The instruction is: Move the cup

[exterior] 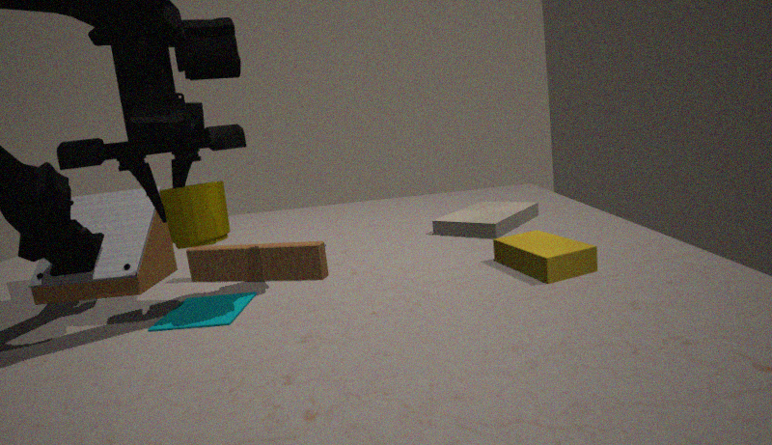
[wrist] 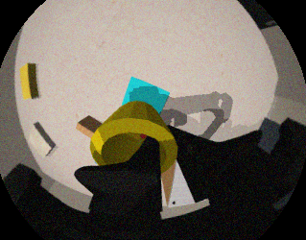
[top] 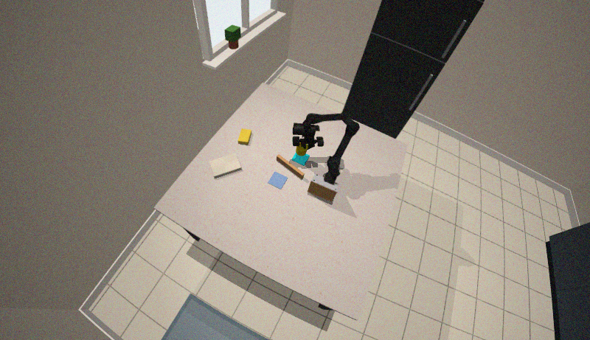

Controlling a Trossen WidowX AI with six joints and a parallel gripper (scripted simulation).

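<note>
My gripper (top: 301, 146) (exterior: 172, 204) (wrist: 160, 130) is shut on the wall of the yellow cup (top: 301, 150) (exterior: 199, 216) (wrist: 137, 112). The cup hangs in the air, nearly upright with a slight tilt, over or close to the cyan pad (top: 300, 159) (exterior: 235, 312) (wrist: 136, 84). Shadow falls on that pad. A red marble (wrist: 143, 136) shows inside the cup in the wrist view; any others are hidden. The blue pad (top: 277, 180) lies bare beyond the wooden bar and shows only in the top view.
The wooden bar (top: 290, 167) (exterior: 289, 262) (wrist: 88, 125) stands between the pads. A wedge block (top: 321, 191) (exterior: 156, 261) sits by the arm's base. A yellow box (top: 245, 136) (exterior: 546, 252) (wrist: 28, 81) and a cream slab (top: 225, 164) (exterior: 463, 228) lie farther off.
</note>
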